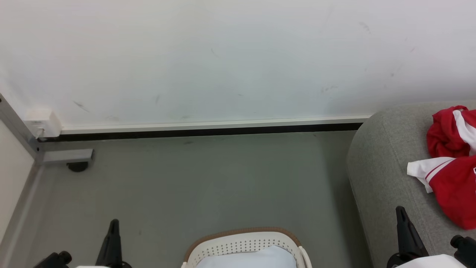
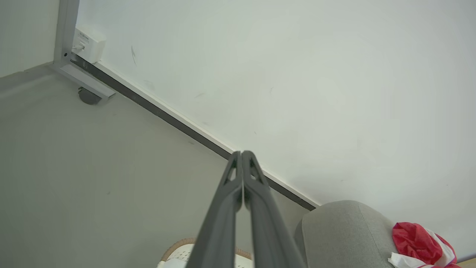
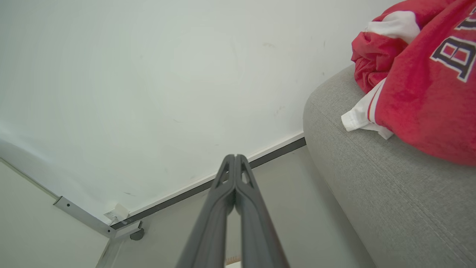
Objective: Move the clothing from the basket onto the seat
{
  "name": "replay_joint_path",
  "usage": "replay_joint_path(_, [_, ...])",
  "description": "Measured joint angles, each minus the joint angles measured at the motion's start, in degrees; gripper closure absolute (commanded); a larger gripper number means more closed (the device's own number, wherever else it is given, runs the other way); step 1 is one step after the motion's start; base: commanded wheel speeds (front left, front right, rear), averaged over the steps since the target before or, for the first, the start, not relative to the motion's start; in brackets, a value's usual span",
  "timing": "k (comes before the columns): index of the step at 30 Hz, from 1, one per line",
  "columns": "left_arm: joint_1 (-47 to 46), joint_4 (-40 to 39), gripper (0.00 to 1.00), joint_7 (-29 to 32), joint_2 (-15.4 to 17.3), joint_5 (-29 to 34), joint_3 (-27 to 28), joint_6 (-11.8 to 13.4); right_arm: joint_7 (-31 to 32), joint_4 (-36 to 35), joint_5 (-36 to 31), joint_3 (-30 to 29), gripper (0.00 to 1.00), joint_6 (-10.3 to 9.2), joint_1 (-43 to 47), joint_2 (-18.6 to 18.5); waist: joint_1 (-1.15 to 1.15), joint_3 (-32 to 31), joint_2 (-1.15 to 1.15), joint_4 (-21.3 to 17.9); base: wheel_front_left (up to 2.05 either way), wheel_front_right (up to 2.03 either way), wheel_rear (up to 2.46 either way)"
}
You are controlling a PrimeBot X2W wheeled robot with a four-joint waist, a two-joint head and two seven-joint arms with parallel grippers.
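Head view. The red-and-white clothing [image 1: 452, 175] is lying on the grey seat [image 1: 383, 175] at the right edge of the frame: a crumpled red piece with a white stripe [image 1: 444, 136] is sitting above a red jersey [image 1: 455, 186], whose white-trimmed sleeve is pointing left. The white basket [image 1: 241, 245], with its tan rim, is standing on the grey floor [image 1: 193, 186] at bottom centre, well apart from the clothing; something pale is showing inside it, but what it is cannot be told. The left claw [image 1: 112, 227] is rising from the lower left and the right claw [image 1: 402, 216] from the lower right, in front of the seat's edge.

Wrist views. Each claw, left [image 2: 242, 156] and right [image 3: 235, 158], is pressing its two fingers together at the tips, gripping nothing and pointing toward the white wall [image 3: 148, 74]. In the right wrist view the jersey's dark lettering is showing at the upper right.
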Motion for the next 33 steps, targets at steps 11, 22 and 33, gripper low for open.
replay_joint_path(11, [-0.79,-0.09,1.00,2.46,0.02,-8.47,0.14,0.00,2.20,-0.46,8.80,-1.27,1.00,0.00,-0.18,-0.03,0.00,-0.02,0.00,0.64,0.00,0.00,0.00])
replay_joint_path(22, [-1.44,-0.15,1.00,4.46,0.05,-16.72,0.26,0.00,4.10,-0.80,16.53,-2.32,1.00,0.00,-0.50,-0.05,0.00,-0.03,0.00,1.30,0.00,0.00,0.00])
replay_joint_path(33, [-2.11,-0.23,1.00,6.44,0.11,-23.81,0.46,0.00,6.11,-1.10,23.31,-3.43,1.00,0.00,-0.69,-0.05,0.00,-0.05,0.00,1.95,0.00,0.00,0.00])
